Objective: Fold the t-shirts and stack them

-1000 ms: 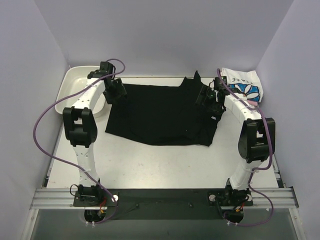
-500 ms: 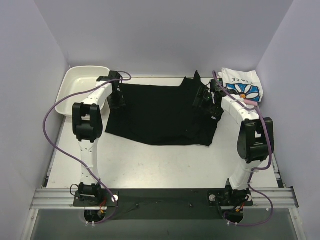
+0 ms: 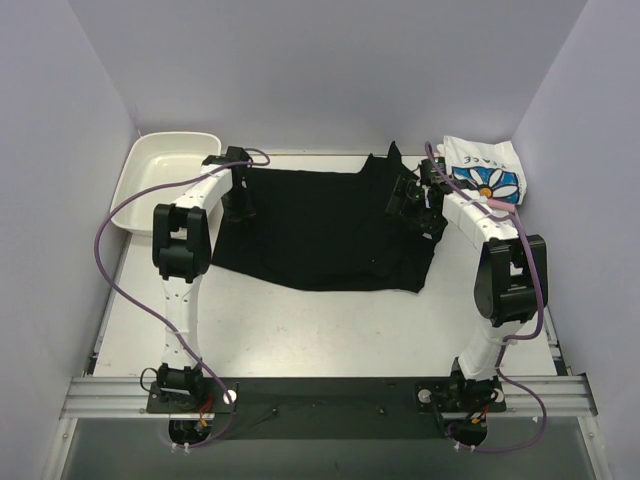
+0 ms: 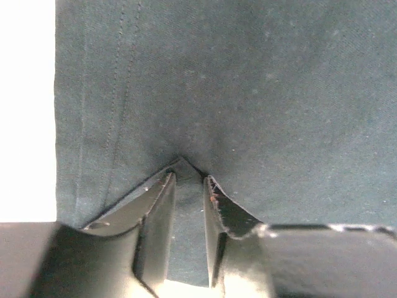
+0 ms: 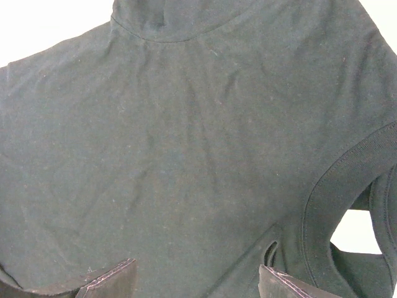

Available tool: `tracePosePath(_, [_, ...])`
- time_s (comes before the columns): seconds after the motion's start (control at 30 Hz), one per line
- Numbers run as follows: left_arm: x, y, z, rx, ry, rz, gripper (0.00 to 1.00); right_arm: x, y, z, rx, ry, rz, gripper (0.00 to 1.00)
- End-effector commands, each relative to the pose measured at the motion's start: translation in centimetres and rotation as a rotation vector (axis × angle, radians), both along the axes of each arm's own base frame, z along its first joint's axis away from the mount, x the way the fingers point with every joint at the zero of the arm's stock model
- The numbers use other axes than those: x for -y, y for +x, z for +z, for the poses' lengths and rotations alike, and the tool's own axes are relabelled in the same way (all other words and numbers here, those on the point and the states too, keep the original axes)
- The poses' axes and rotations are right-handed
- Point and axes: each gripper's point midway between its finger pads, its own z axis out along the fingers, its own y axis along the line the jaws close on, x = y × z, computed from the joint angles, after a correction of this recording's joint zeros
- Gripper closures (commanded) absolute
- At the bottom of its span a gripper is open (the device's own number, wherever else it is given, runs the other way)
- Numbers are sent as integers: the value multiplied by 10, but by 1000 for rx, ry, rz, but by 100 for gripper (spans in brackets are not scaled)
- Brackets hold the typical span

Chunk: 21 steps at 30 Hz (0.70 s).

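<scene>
On the desk (image 3: 300, 330): black t-shirt (image 3: 320, 225) spread flat, long axis left-to-right.
Left jaws: pinched on its left hem edge.
Right jaws: apart, over its right collar end.

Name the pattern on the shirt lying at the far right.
White shirt with a blue daisy print; clearest in the top view.

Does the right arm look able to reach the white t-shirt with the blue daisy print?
Likely yes: the right gripper is open over the plain black t-shirt, and the white daisy-print t-shirt lies close beside with nothing on it.
</scene>
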Motion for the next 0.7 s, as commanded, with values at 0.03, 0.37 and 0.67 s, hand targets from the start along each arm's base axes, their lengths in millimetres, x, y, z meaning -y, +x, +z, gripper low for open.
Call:
tracePosePath(0.03, [0,7,3,16,14,-9,72,4,-2,-1,-1,-21,2,22])
tracePosePath(0.37, [-3,2,15,36,22,-5,100,16,1,-23,-64,-46,-49,24])
tracePosePath(0.67, [-1,2,43,100,-6,1,100,23,4,-47,-143,-59,-71,35])
